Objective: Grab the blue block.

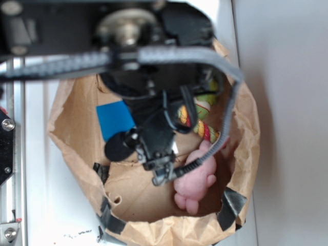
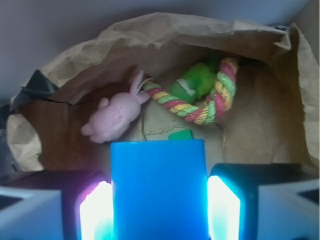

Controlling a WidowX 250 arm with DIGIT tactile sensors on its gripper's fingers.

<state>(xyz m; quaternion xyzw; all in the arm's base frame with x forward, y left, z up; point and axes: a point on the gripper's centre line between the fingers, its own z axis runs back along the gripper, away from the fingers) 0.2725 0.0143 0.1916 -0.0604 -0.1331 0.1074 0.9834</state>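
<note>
Wrist view: blue block [image 2: 158, 187] between claw [image 2: 159, 210] fingers, sides near pads; grasp contact unclear.

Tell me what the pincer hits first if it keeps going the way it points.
Probably the blue block: it already sits between the pincer fingers. Past it lies the paper bag floor; depth is unclear.
</note>
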